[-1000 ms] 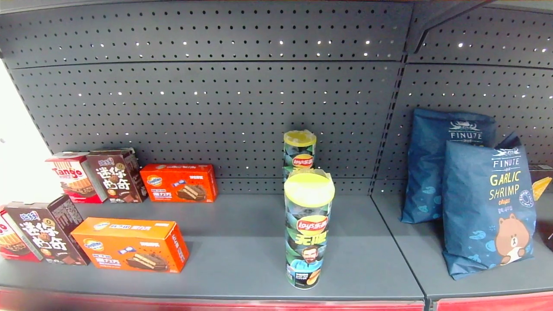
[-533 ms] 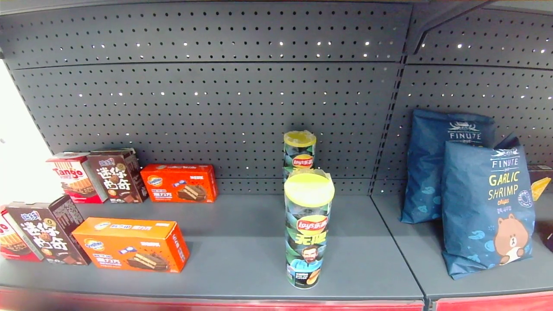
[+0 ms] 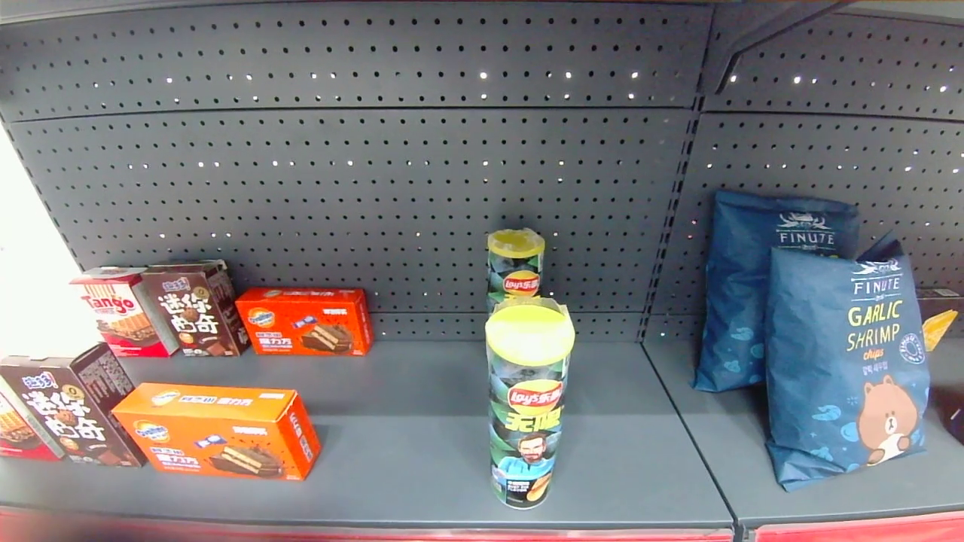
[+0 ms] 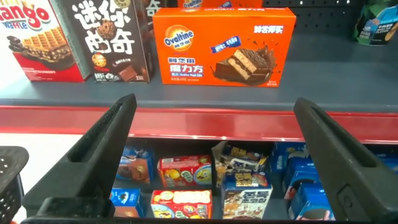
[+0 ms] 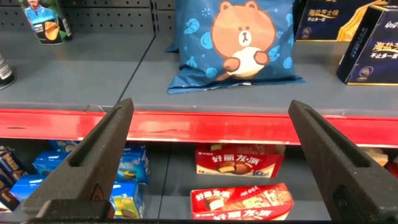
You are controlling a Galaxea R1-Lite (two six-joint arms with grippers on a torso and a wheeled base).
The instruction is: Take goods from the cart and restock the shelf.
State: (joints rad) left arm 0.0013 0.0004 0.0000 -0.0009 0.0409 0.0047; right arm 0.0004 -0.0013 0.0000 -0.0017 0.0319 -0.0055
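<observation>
- The shelf carries two chip cans, both upright and in line near its middle: the front can stands close to the front edge, and the back can stands against the pegboard panel.
- Two orange boxes lie on the left part, the front orange box well apart from the back orange box.
- Two brown boxes stand there too: the front brown box just beside the front orange one, and the back brown box beside the back one.
- Two red boxes sit at the far left: the back red box touches the back brown box, and the front red box is cut off by the edge.
- Two blue bags stand on the right section, the front bag overlapping the back bag.
- The left gripper hangs before the shelf's red edge, facing the front orange box. Its fingers are spread wide with nothing between them.
- The right gripper hangs before the red edge, facing the front bag. Its fingers are also wide apart and empty.
- A lower shelf beneath holds more packs.
</observation>
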